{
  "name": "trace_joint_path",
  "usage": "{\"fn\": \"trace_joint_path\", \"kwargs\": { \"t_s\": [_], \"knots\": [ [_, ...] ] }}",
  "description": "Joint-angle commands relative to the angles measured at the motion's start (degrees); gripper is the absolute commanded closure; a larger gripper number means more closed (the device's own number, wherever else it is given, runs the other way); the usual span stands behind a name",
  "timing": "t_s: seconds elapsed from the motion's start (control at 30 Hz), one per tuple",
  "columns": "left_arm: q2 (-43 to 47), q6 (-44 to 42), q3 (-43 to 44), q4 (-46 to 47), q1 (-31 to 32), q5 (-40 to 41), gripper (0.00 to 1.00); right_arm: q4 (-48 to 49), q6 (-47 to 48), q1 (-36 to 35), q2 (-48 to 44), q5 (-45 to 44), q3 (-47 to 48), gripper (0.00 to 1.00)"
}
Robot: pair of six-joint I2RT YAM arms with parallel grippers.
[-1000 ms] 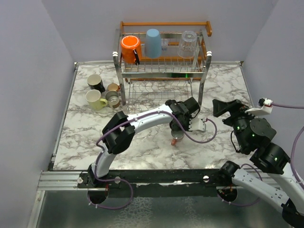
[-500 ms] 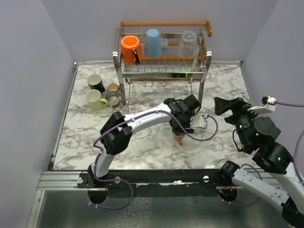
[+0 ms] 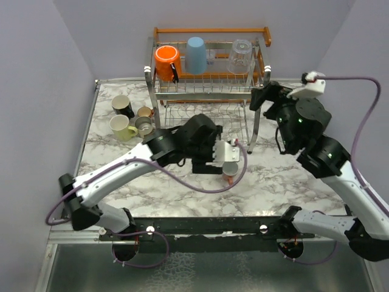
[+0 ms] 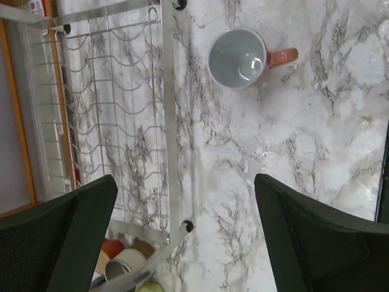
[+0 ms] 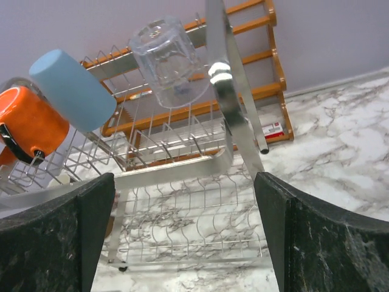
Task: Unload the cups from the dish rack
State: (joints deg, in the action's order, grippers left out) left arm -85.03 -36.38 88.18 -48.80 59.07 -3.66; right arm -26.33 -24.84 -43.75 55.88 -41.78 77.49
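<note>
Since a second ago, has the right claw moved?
Yes. The right claw moved farther up the table and slightly left, ending beside the dish rack's right front leg.

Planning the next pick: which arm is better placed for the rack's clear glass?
Right. The right gripper, open, faces the rack, the clear glass straight ahead; the left gripper is open by a mug on the table.

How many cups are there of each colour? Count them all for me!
Orange mug: 1
Light blue cup: 1
Clear glass: 1
Black mug: 1
Pale yellow mug: 1
Small tan cup: 1
Small greyish cup: 1
Pinkish mug: 1
Total: 8
</note>
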Motion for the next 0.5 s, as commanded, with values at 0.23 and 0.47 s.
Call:
{"fn": "trace_joint_path", "kwargs": {
  "t_s": [0.23,0.47],
  "knots": [
    [22.9,1.75,-20.22,-4.73,0.32,8.59,0.01,4.99,18.91,0.15,25.71,-2.09,26.64,0.01],
    [27.04,2.26,-24.18,-3.77,0.06,9.64,0.01,-0.91,22.48,2.38,38.99,-1.85,41.48,0.0]
  ]
}}
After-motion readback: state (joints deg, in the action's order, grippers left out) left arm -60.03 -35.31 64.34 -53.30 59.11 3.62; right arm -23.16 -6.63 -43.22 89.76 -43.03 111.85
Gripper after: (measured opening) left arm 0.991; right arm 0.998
